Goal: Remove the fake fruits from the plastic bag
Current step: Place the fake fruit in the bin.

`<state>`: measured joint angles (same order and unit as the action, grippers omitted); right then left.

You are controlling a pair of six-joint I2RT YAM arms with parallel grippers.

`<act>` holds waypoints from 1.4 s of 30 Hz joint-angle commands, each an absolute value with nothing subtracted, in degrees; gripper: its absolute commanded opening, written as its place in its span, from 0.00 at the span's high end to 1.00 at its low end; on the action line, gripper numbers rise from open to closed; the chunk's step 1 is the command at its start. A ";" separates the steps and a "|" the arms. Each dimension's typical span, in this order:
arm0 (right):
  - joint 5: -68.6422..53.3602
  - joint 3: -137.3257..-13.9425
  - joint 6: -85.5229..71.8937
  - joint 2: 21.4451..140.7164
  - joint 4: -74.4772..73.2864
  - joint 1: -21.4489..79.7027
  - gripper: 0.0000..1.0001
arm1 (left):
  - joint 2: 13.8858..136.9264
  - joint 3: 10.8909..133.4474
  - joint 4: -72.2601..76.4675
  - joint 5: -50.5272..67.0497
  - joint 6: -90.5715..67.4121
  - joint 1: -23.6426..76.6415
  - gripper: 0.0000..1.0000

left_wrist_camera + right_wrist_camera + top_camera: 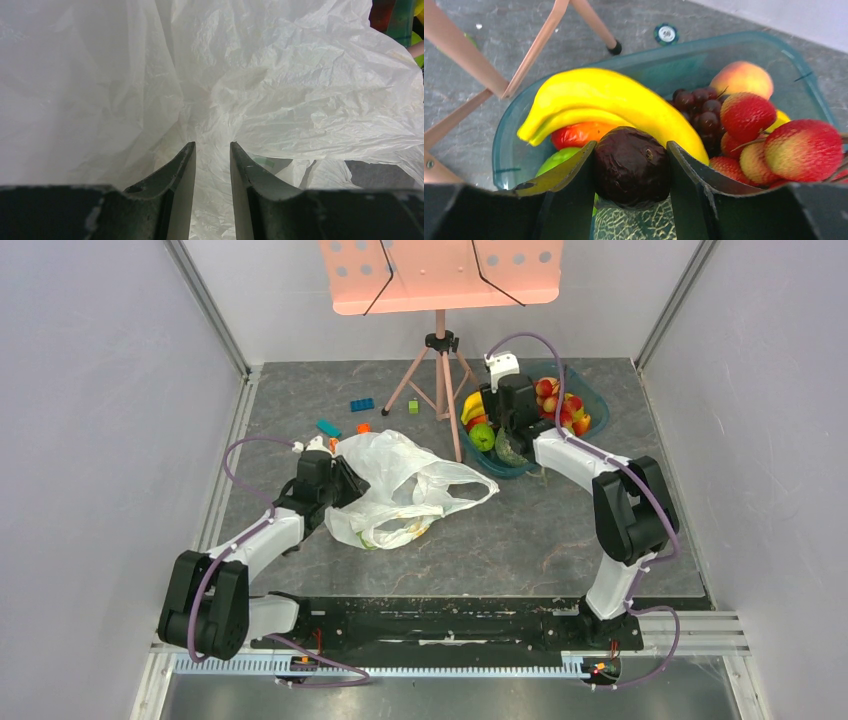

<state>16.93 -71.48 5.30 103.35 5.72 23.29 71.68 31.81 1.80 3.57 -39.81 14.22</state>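
The fake fruits, yellow banana bunch and red-pink balls included, were sitting in the teal bin just right of the plastic bag, so I'd call this nearly done. The bag lay slumped and pretty flat on the tabletop, and I couldn't tell if anything was left inside. The left fingers were part open and empty over it, and the right fingers, about half open, clamped a dark wrinkled fruit over that bin.

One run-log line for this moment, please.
left claw: part open, empty, over bag | right claw: shut on dark fruit, over tub | bag: crumpled
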 commanded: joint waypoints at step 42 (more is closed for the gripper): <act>-0.76 -45.10 -2.49 67.98 13.79 23.20 0.02 | 55.69 39.17 -15.97 7.22 -37.78 13.84 0.08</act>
